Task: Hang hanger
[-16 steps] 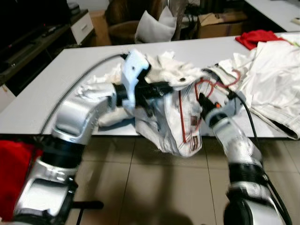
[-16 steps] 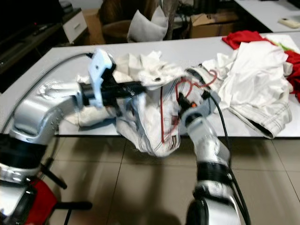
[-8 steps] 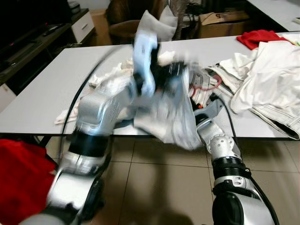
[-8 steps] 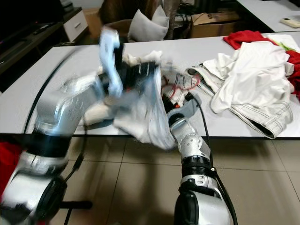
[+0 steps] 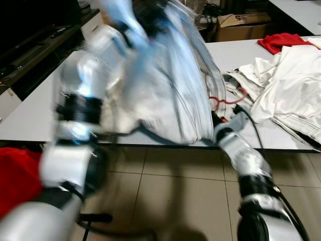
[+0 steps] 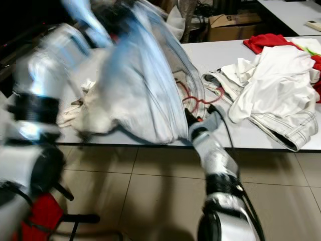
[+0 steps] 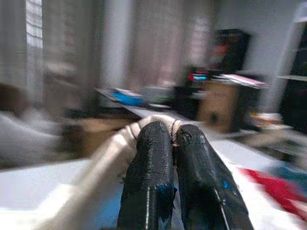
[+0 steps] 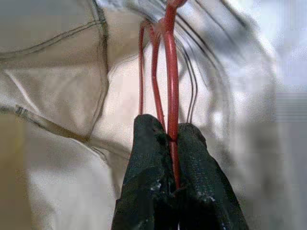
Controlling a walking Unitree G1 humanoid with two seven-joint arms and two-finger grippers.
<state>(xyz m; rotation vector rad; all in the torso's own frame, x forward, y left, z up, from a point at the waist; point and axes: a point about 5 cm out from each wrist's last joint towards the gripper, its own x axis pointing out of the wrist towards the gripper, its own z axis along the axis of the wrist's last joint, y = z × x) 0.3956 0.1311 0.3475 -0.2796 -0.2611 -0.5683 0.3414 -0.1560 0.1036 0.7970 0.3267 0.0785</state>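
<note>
**Garment lifted high, hanger pinched low**

Here the left arm is raised at the far left of the scene, blurred with motion. The left gripper (image 7: 173, 139) has its fingers pressed together on a fold of the pale white cloth garment (image 5: 165, 95), holding that end up above the grey counter (image 6: 281, 138).

The garment hangs from there in a broad sheet, draping down toward the near edge of the counter, where it meets the right arm.

The right gripper (image 8: 173, 143) sits low at that near edge, fingers clamped narrow on the thin red wire hanger (image 8: 169, 67). The hanger's wire runs straight away from the fingertips, its long axis in line with them, up into the garment's folds. So the hanger lies ahead of the right fingers, and the right arm is plainly the nearer one.

Farther right, a loose heap of white clothes (image 6: 273, 90) and a red cloth (image 6: 266, 41) lie on the counter.
</note>
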